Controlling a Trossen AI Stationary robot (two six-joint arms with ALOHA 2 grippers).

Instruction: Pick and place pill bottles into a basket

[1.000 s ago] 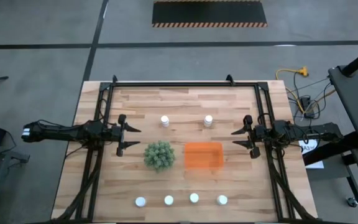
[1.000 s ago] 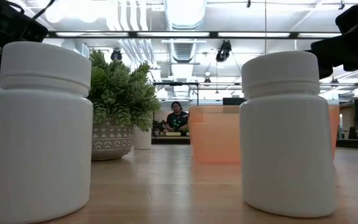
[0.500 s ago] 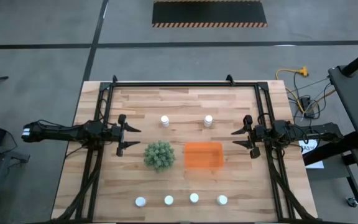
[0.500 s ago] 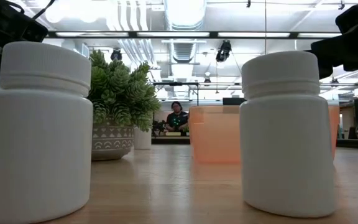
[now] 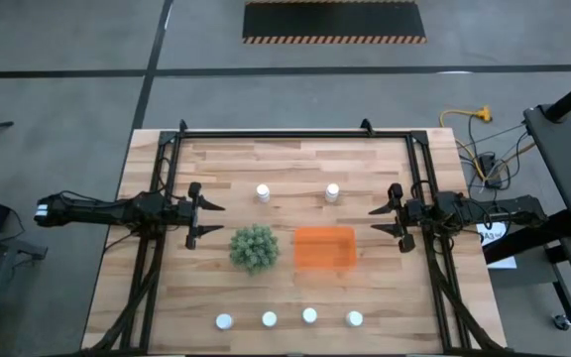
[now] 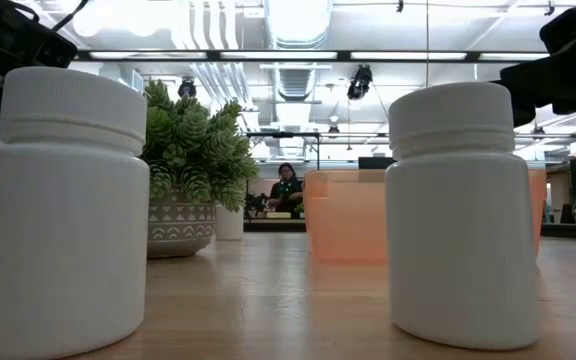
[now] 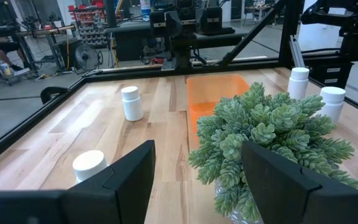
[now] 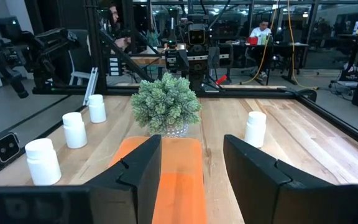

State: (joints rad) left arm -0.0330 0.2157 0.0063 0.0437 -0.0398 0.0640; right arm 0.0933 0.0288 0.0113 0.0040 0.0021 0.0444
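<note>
Pill bottles (image 5: pixel 263 193) outside basket (image 5: pixel 325 248), one partly hiding it in low view; left hand (image 5: pixel 206 217), right hand (image 5: pixel 381 222) both released.

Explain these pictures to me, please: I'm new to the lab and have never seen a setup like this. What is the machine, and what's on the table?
It is a robot with two dark arms at a wooden table. One picture looks straight down, one sits at table height, and two come from cameras on the wrists. The left pincer and right pincer wait at opposite sides, both open, holding nothing. On the table are six small white pill bottles: two on the far side and four in a row on the near side. In the middle stand a green plant and an orange basket, which looks empty.
</note>
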